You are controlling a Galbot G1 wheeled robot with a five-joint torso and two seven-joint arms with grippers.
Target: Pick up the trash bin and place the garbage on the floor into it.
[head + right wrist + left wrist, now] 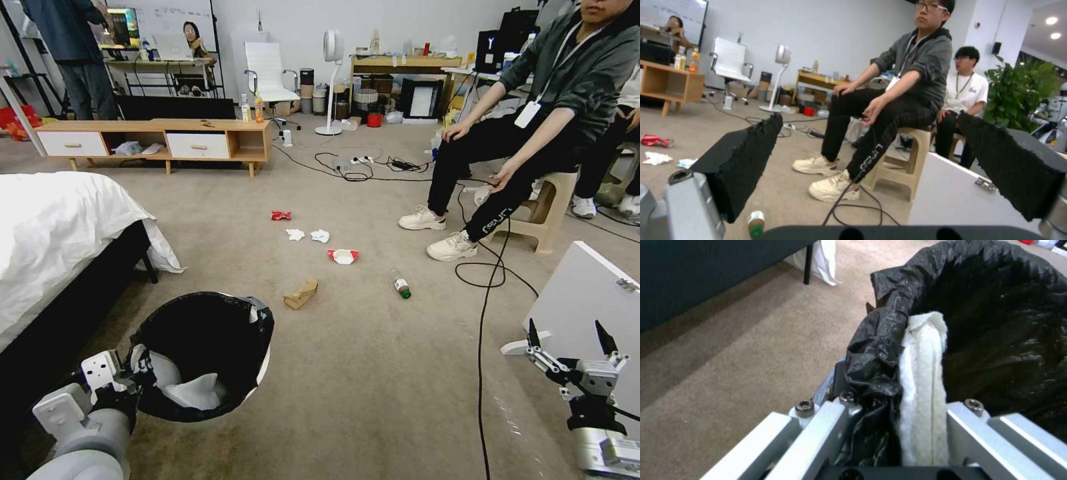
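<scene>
Litter (crumpled brown paper bag (301, 293) nearest) dots the beige carpet floor (373, 373); left claw (137, 380) clamps the black-lined round white trash bin's (207, 353) near rim, right claw (572, 347) spread wide, empty.

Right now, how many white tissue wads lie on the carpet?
2. One tissue wad and a second tissue wad lie side by side on the floor, between the crushed red can and the paper cup.
</scene>
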